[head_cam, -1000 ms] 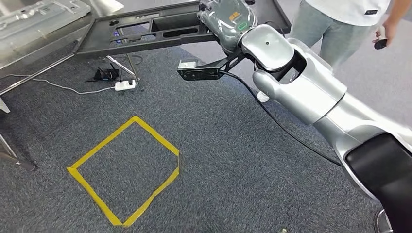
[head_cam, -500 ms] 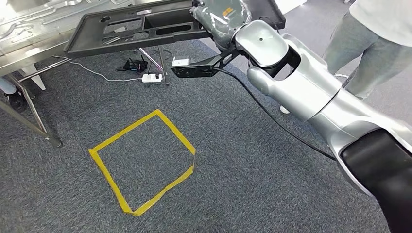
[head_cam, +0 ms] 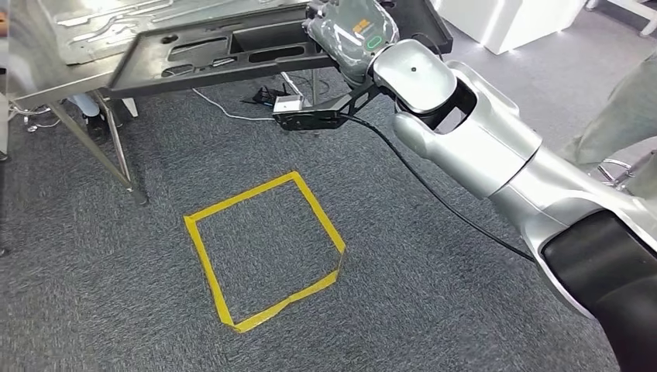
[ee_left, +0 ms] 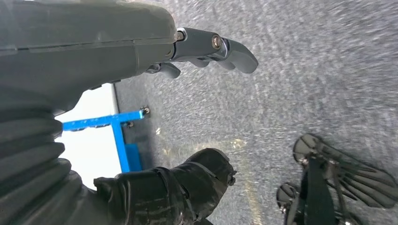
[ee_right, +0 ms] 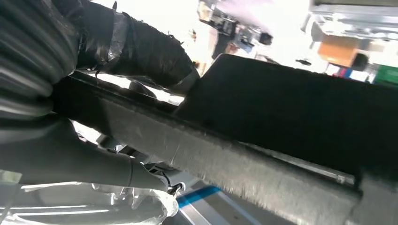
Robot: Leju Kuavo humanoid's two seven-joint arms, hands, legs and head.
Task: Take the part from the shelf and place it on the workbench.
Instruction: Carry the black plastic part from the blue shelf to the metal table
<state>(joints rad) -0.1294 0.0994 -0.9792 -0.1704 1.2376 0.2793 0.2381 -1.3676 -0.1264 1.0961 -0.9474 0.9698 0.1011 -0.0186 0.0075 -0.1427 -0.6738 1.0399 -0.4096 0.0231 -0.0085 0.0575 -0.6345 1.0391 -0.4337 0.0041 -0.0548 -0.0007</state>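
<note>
Part: black flat panel (head_cam: 232, 50) with cutouts, gripped at its end by my right hand (head_cam: 352, 35), held out level just over the near edge of the surface (head_cam: 70, 74); in the right wrist view its dark edge (ee_right: 225, 154) runs across the frame
Right hand: clenched on the part, fingers (ee_right: 141, 54) wrapped over its edge, thumb under; grey cover seen from the head view
Right arm: silver, reaches forward from my right side; black cable (head_cam: 434, 190) hangs along it
Left hand: (ee_left: 187, 108) hangs low over grey carpet, holds nothing, fingers (ee_left: 220, 47) and thumb apart
Floor: dark grey carpet with a yellow tape square (head_cam: 263, 248) near my feet
Surface: metal bench on thin legs (head_cam: 116, 151), beyond the tape square, shiny metal sheet parts (head_cam: 132, 19) on top
Under surface: white power strip (head_cam: 288, 103) and cables, partly hidden
Person: grey trouser leg (head_cam: 620, 116) at the right edge of the head view
</note>
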